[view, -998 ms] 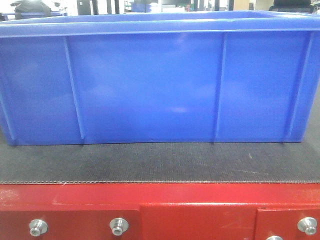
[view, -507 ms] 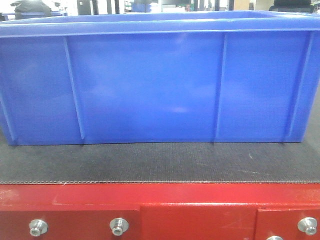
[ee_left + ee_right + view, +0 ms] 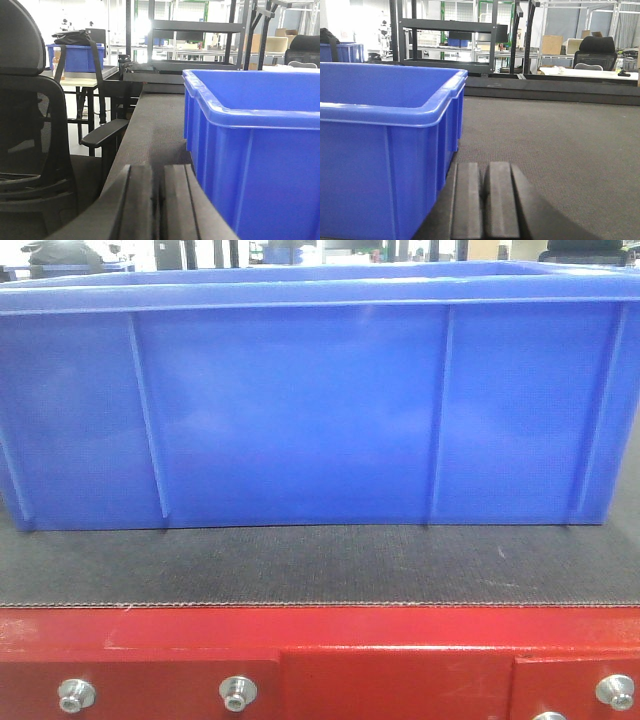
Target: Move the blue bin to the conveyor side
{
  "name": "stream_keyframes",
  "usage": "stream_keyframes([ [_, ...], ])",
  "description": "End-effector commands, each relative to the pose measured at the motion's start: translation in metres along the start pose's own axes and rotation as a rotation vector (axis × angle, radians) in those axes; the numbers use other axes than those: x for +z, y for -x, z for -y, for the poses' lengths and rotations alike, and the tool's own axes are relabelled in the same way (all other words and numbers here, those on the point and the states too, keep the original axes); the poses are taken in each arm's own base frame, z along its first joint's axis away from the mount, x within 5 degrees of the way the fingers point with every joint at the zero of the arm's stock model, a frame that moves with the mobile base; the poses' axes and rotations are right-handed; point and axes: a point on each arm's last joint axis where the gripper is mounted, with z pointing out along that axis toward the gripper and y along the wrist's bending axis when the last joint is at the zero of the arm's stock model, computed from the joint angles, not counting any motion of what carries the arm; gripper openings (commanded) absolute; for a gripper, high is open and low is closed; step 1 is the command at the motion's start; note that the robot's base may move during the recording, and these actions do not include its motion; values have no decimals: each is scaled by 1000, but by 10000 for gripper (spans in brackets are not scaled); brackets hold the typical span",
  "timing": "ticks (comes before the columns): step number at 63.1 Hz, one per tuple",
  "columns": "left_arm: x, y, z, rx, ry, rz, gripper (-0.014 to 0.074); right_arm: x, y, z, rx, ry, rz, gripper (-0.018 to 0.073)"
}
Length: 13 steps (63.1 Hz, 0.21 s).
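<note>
Starting nearest in the front view: the red frame point(image 3: 320, 655) of the conveyor runs along the bottom with its silver bolts point(image 3: 237, 692), then a strip of bare dark belt point(image 3: 320, 565), and right behind that the blue bin point(image 3: 310, 405) sits flat and upright on the belt. So the bin is on the conveyor and close to its near edge, with only that strip of belt between it and the frame.

Wrist views next. The left gripper point(image 3: 156, 200) is low at the bin's left end, fingers pressed together with nothing between them, and it sits just beside the bin wall; I can't tell if it's actually touching. The right gripper point(image 3: 482, 200) is the same story at the bin's right end: fingers together, empty, near the corner. Neither one has the rim or the wall in a grasp.

My read is that the move is basically done, or very near it (hard to say exactly where "conveyor side" counts as reached). If anything is left, it's a small nudge toward the red frame, or simply backing the arms away.

Further back there's an office chair point(image 3: 30, 125) off the left side, and grey shelving point(image 3: 450, 42) far behind.
</note>
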Motion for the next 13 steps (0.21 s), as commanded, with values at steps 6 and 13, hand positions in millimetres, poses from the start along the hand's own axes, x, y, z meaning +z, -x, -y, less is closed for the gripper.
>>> stream_keyframes([
  [6, 0, 3, 0, 4, -6, 28, 22, 0, 2, 0, -17, -2, 26, -70],
  [13, 0, 3, 0, 4, -6, 28, 22, 0, 2, 0, -17, -2, 26, -70],
])
